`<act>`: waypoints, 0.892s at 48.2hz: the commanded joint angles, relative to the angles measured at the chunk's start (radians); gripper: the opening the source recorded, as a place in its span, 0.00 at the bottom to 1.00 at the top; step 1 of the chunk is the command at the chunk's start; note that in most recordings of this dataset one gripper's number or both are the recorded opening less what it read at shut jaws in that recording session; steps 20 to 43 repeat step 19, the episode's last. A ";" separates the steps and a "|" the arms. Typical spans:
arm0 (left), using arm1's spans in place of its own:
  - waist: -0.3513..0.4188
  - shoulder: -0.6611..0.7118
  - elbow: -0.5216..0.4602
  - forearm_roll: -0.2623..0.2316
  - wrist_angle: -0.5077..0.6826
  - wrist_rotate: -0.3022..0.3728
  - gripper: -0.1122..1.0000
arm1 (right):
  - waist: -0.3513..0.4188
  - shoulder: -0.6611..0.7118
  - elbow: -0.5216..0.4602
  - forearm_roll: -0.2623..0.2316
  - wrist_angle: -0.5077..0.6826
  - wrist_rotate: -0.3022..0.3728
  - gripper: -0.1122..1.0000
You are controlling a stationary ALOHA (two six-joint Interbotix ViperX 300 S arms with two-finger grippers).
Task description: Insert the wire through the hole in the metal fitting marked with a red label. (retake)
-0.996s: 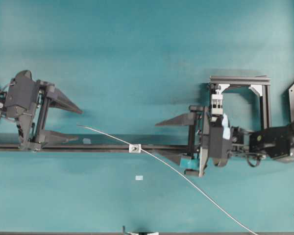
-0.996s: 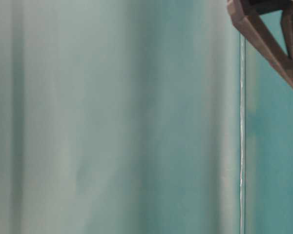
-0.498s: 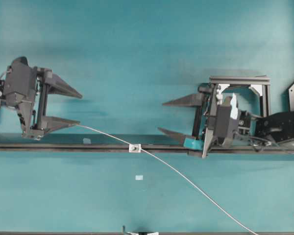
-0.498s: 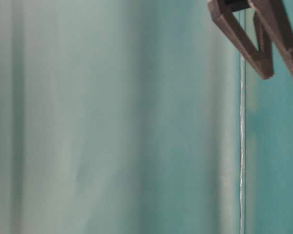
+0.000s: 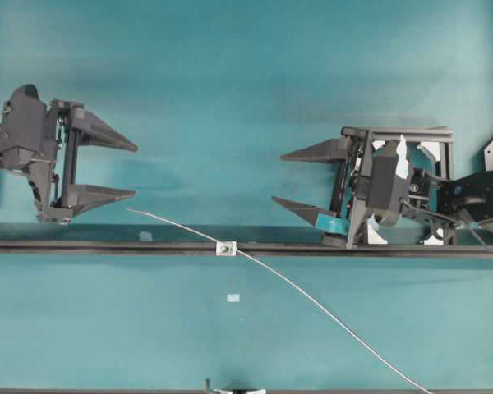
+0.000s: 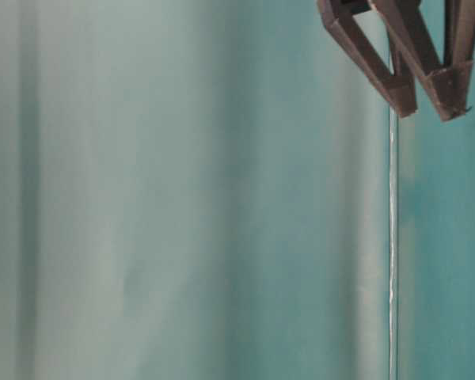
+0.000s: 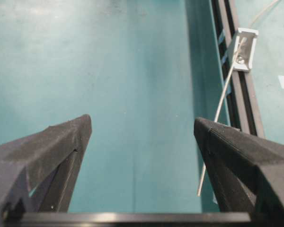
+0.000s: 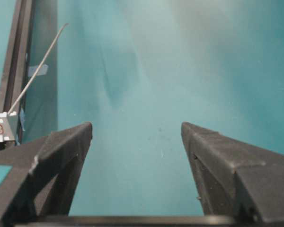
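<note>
The thin silver wire runs from the front right of the table up through the small square metal fitting on the black rail. Its free end lies just past the fitting, below the left gripper's lower finger. The wire and fitting also show in the left wrist view, and the fitting in the right wrist view. My left gripper is open and empty, behind the rail. My right gripper is open and empty, behind the rail at the right.
A small pale flat tag lies on the teal mat in front of the rail. A black frame with a white clamp block stands behind the right gripper. The table-level view shows only finger tips and a vertical line.
Both grippers have moved back from the rail, away from the wire. The right gripper has swung from across the rail to behind it. The wire and fitting stay in place.
</note>
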 commanded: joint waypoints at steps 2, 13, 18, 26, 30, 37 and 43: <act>0.006 -0.009 -0.012 0.003 -0.005 0.002 0.81 | -0.006 -0.026 -0.009 -0.008 0.003 0.002 0.88; 0.006 -0.009 -0.014 0.003 0.005 0.000 0.80 | -0.008 -0.026 -0.012 -0.008 0.005 0.003 0.88; 0.006 -0.009 -0.012 0.003 0.008 0.000 0.80 | -0.008 -0.026 -0.014 -0.008 0.003 0.005 0.88; 0.006 -0.011 -0.014 0.003 0.008 0.000 0.80 | -0.008 -0.028 -0.012 -0.008 0.005 0.006 0.88; 0.006 -0.011 -0.014 0.003 0.008 0.000 0.80 | -0.008 -0.028 -0.012 -0.008 0.005 0.006 0.88; 0.006 -0.011 -0.014 0.003 0.008 0.000 0.80 | -0.008 -0.028 -0.012 -0.008 0.005 0.006 0.88; 0.006 -0.011 -0.014 0.003 0.008 0.000 0.80 | -0.008 -0.028 -0.012 -0.008 0.005 0.006 0.88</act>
